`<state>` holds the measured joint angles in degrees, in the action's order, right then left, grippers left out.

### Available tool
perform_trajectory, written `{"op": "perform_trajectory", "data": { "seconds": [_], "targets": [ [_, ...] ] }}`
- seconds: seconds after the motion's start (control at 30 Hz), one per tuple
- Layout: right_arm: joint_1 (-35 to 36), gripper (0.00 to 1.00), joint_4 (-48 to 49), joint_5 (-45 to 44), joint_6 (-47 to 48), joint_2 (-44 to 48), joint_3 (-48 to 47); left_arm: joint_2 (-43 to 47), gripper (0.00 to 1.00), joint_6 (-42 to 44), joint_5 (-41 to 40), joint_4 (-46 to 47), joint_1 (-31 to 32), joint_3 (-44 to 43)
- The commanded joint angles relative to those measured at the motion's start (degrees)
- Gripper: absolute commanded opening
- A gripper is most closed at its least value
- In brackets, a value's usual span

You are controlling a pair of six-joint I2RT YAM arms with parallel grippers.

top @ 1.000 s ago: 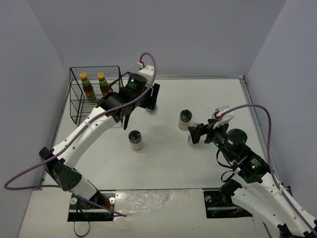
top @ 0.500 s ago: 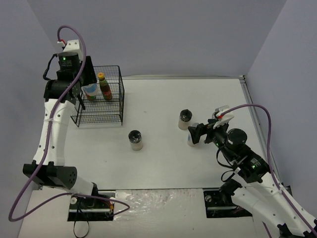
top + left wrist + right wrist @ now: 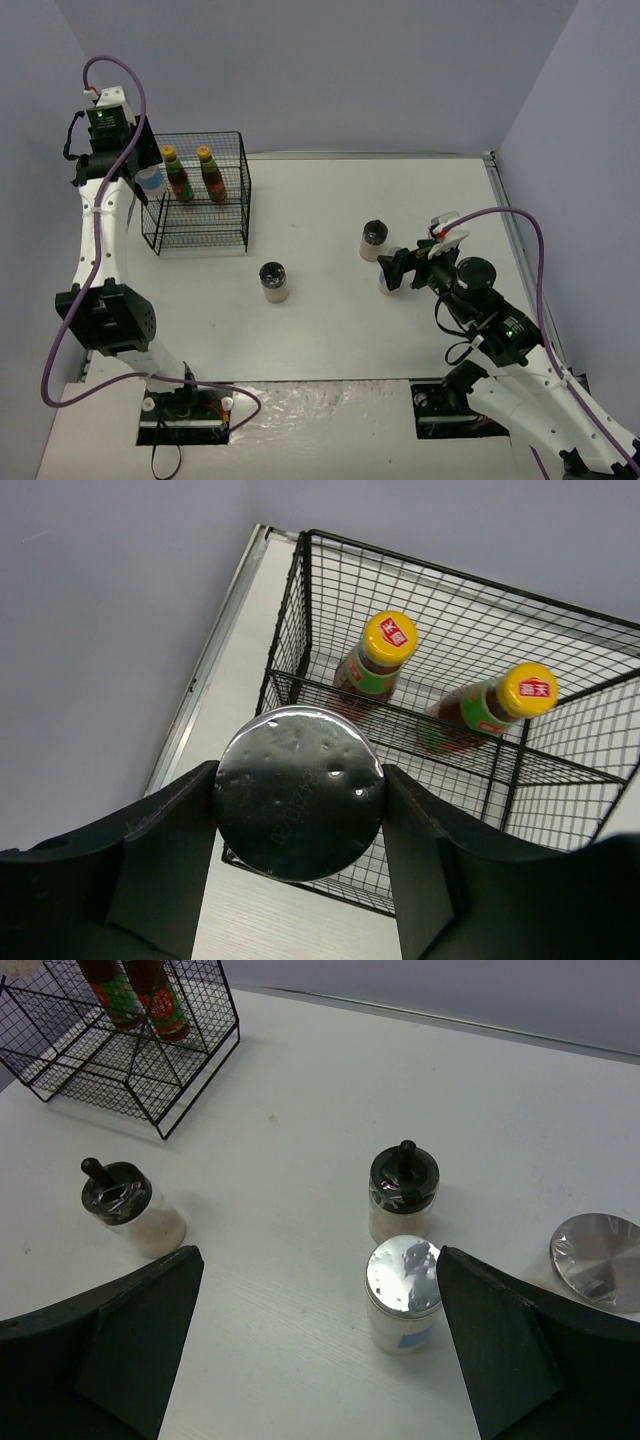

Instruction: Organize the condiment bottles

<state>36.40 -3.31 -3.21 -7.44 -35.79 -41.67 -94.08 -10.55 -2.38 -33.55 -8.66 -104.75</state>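
My left gripper [image 3: 148,176] is shut on a silver-lidded spice jar [image 3: 298,792] and holds it in the air by the left edge of the black wire rack [image 3: 205,232]. Two dark sauce bottles with yellow caps, one [image 3: 385,652] and the other [image 3: 512,698], stand inside the rack. My right gripper [image 3: 318,1260] is open and empty above the table. A silver-lidded jar [image 3: 403,1290] stands just right of its centre, close to the right finger. Two black-lidded jars stand on the table, one [image 3: 273,282] and another [image 3: 373,240]. Another silver lid [image 3: 597,1248] shows at the right edge of the right wrist view.
The rack stands at the table's far left [image 3: 120,1055], near the left wall. The table's raised rim [image 3: 490,160] runs along the back and right sides. The arm bases sit at the near edge.
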Motion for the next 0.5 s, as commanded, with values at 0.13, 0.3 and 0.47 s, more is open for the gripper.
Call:
{"op": "perform_trajectory", "data": {
  "seconds": [0.13, 0.3, 0.47],
  "targets": [
    [0.0, 1.0, 3.6, 0.6, 0.3, -1.1, -0.8, -1.5, 0.0, 1.1, 5.1, 12.5, -1.1, -0.6],
    [0.0, 1.0, 3.6, 0.6, 0.3, -1.1, -0.6, -1.2, 0.0, 0.5, 6.2, 15.6, -1.1, 2.4],
    [0.0, 1.0, 3.6, 0.1, -0.6, -2.0, -0.6, -1.9, 0.01, -1.3, 6.7, 15.8, -1.1, 6.0]
  ]
}}
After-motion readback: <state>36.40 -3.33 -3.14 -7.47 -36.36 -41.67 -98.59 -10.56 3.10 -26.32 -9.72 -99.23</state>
